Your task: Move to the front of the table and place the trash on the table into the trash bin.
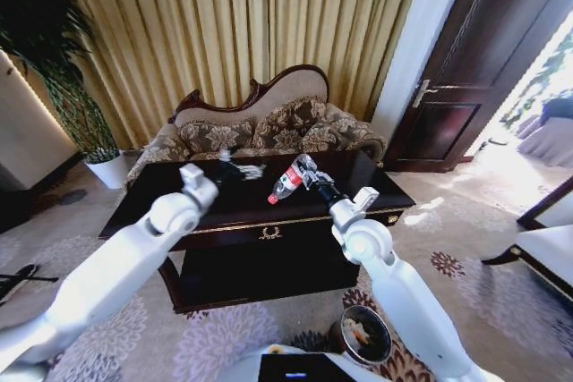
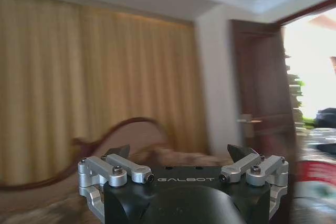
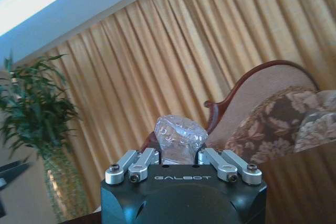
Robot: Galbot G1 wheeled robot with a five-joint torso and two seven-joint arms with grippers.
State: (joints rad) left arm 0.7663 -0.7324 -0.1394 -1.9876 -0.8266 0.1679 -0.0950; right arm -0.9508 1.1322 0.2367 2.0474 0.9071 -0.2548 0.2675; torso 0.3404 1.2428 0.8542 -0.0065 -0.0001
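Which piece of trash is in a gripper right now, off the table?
The clear plastic bottle with the red label: the right gripper holds it above the table.

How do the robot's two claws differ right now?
The right claw is shut on the clear plastic bottle, lifted above the dark table; the left claw is open and holds nothing. In the right wrist view the bottle's clear end sits between that claw's fingers, while the left wrist view has a bare gap between its fingers. Both are raised over the table and look alike: black bodies with silver linkages.
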